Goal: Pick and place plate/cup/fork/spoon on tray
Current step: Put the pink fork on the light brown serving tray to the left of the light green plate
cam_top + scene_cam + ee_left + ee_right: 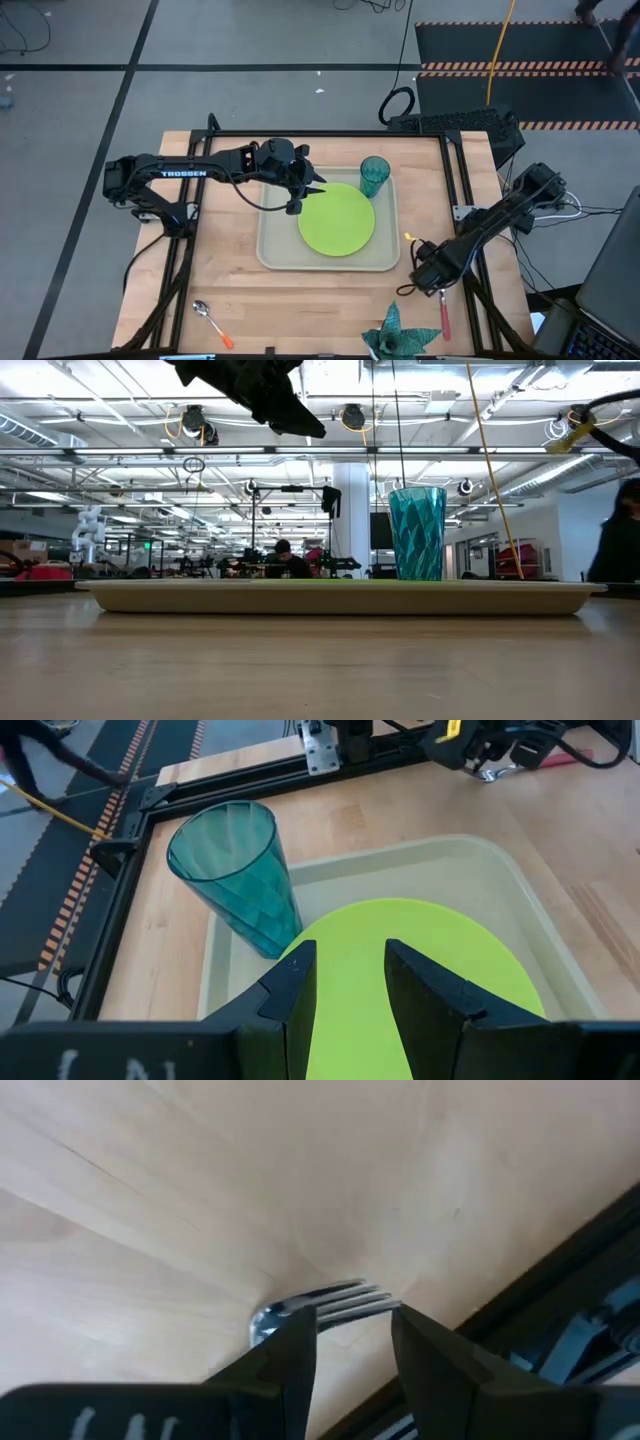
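The lime-green plate [336, 219] lies flat in the beige tray [275, 250]. The teal cup [375, 176] stands upright in the tray's far right corner. My left gripper [350, 980] hangs open above the plate's left edge with nothing between its fingers. The fork [444, 320] lies on the table to the right of the tray, its red handle toward the near edge. My right gripper [355, 1330] points steeply down over the fork's silver tines [345, 1298], its fingers apart. The orange-handled spoon [212, 323] lies near the table's near left corner. My right gripper stands over the fork's tine end [345, 1298] from above. The tines lie across the gap between the two fingertips, on the table. Whether a fingertip touches the fork, I cannot tell.
A spiky teal leafy object [398, 340] sits at the near edge, left of the fork's handle. The black frame rail [470, 200] runs along the table's right side close to my right arm. Bare wood lies between the tray and the near edge.
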